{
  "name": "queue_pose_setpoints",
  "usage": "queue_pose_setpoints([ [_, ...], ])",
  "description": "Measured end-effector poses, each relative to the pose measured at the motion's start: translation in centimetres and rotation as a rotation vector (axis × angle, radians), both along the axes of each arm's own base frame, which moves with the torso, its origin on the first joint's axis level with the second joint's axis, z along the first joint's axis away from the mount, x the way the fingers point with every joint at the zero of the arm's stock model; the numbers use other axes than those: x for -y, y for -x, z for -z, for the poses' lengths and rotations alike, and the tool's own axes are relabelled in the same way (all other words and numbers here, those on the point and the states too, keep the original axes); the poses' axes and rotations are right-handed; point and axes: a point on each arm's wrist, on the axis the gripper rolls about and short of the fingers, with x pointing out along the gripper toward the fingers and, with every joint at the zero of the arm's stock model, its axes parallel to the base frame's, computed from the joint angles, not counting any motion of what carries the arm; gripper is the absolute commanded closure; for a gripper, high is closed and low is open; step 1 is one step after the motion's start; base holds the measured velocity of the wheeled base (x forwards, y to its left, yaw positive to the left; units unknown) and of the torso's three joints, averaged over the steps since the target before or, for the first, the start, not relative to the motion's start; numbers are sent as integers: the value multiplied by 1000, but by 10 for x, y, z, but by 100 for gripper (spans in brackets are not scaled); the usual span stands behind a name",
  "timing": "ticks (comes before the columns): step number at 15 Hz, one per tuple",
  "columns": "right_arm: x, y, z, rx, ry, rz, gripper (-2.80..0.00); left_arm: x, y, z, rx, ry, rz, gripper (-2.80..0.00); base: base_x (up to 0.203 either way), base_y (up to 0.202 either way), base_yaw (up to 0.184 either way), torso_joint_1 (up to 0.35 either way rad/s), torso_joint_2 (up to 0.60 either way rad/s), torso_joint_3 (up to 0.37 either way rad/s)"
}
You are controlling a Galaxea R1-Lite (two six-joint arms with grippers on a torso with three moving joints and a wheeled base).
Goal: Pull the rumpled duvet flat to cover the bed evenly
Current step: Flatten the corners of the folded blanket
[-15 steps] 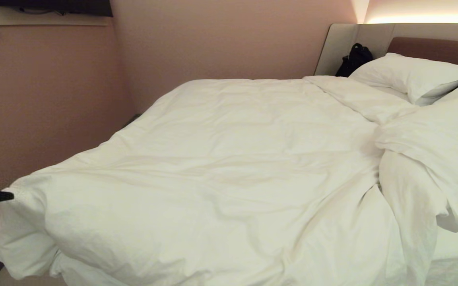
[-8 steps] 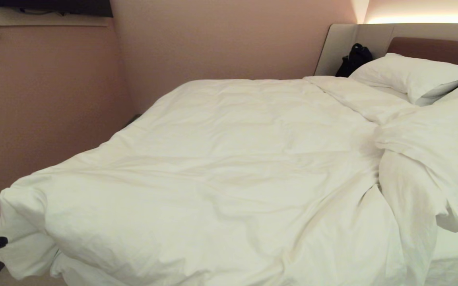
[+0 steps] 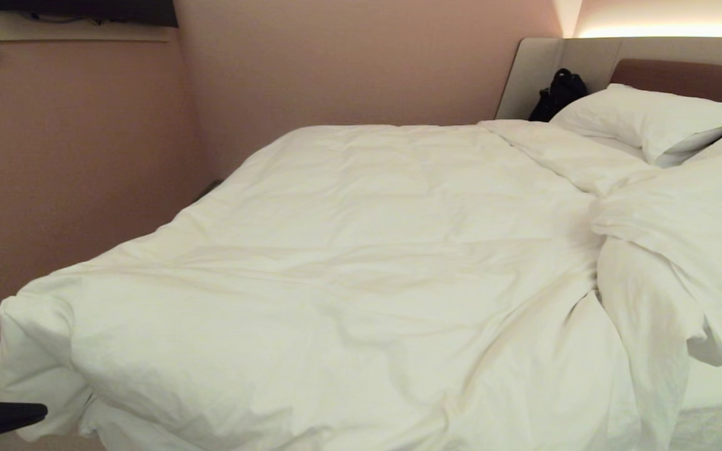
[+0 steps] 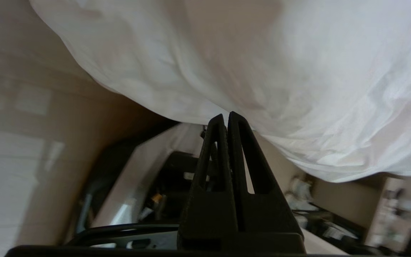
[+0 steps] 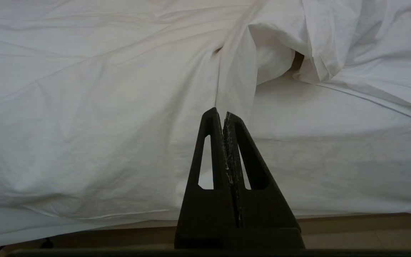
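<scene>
Pinkish walls close in the far side of the bed (image 3: 721, 401), whose padded headboard (image 3: 680, 72) runs along the right end under a strip of warm light. Two white pillows (image 3: 646, 116) lie against it, with a black bag (image 3: 558, 94) beside them. The duvet (image 3: 348, 263) spreads over most of the mattress, fairly smooth in the middle, bunched into a raised fold near the pillows, and its puffy near-left corner hangs over the bed's edge. The left tool (image 4: 226, 117) sits low at that corner, fingers pressed together with nothing between them, tips right at the duvet's hanging hem. The right tool (image 5: 223, 116) is also pressed shut and empty, pointing at the duvet draped over the bed's side.
</scene>
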Motion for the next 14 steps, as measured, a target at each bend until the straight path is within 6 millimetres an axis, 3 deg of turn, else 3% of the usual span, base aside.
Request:
queue_pose_setpoints([
  [2,0,0,0,0,0,0,0,-12,-15,12,-35,35,-5,0,0,0,0,0,0,0],
  [5,0,0,0,0,0,0,0,-32,-37,33,54,-81,50,0,0,0,0,0,0,0],
  [10,0,0,0,0,0,0,0,-35,-51,78,285,-429,294,0,0,0,0,0,0,0],
  [14,0,0,0,0,0,0,0,-30,-64,104,373,-514,342,0,0,0,0,0,0,0],
])
